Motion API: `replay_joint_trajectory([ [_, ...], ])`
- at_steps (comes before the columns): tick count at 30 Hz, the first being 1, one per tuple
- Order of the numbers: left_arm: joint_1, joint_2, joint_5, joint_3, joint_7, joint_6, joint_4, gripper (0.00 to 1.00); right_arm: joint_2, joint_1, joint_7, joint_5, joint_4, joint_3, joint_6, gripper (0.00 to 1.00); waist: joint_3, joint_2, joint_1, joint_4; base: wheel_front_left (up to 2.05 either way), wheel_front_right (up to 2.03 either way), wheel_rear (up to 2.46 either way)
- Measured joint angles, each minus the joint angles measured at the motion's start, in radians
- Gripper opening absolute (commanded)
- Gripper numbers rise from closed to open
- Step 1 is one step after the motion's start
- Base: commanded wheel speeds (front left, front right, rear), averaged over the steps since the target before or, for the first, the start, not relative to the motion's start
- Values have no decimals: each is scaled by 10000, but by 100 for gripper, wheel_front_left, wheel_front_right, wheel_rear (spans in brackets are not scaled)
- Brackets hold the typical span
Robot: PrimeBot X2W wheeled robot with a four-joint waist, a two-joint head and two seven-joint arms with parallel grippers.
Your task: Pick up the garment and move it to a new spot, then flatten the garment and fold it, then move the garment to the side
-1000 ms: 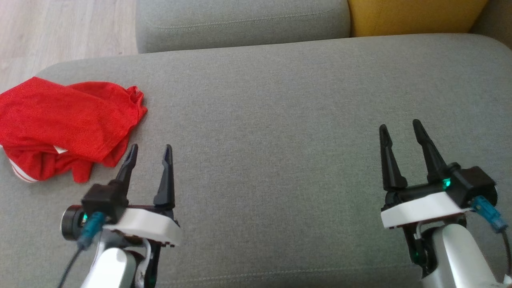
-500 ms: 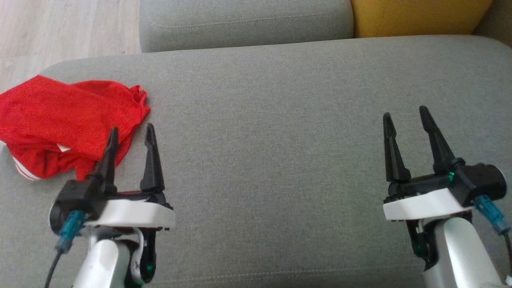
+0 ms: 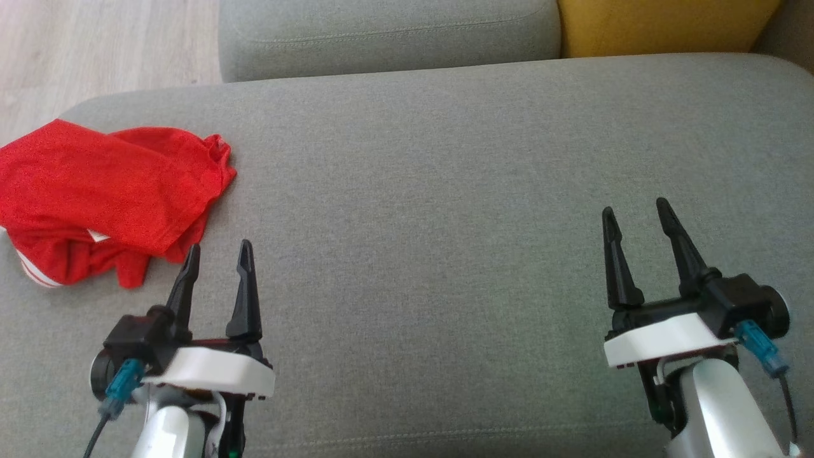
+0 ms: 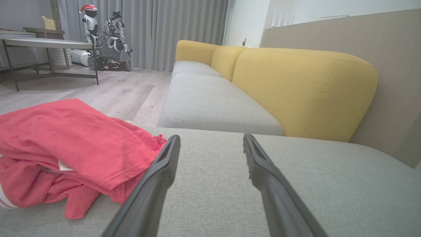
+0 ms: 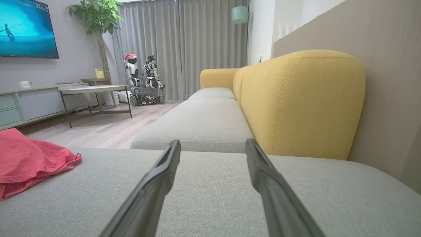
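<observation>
A crumpled red fabric garment (image 3: 108, 197) with white striped trim is lying bunched at the left end of the wide grey woven sofa seat cushion (image 3: 445, 191), with one edge reaching toward that cushion's left rim. The left claw (image 3: 219, 247), two long dark fingers on a white mount, is hovering over the cushion's near left part. Its fingers are standing apart with nothing between them. Its left fingertip is sitting just beside the garment's near hem; whether it is touching the cloth is hard to tell from the head view. The right claw (image 3: 635, 207) is hanging over the cushion's near right part, well apart from the garment, its fingers likewise spread and holding nothing. A mustard-yellow upholstered backrest (image 3: 661, 25) is rising behind the cushion's far right corner.
</observation>
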Motion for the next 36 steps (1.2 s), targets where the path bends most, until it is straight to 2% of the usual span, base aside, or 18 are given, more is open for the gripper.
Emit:
replay_joint_trajectory([
  [8,-13,-77,186,209,0,-234,182,100,0,-13,0,-17,217,40,0,100,22,0,0,-29,0,0,0],
  [14,-306,-92,190,98,0,-219,171,100,0,-14,-25,77,213,209,0,100,117,0,0,367,0,0,0],
  [18,-344,-102,-196,217,-15,-171,153,100,-2,-17,-27,104,221,523,0,100,155,0,0,842,0,0,0],
  [26,-311,-115,-169,566,-29,-148,-23,100,-2,-33,-27,270,366,1220,0,100,133,0,0,2133,0,0,0],
  [36,225,-111,-184,800,-31,-117,-242,100,0,-26,-27,334,520,1381,0,100,-12,0,0,3547,0,0,0],
])
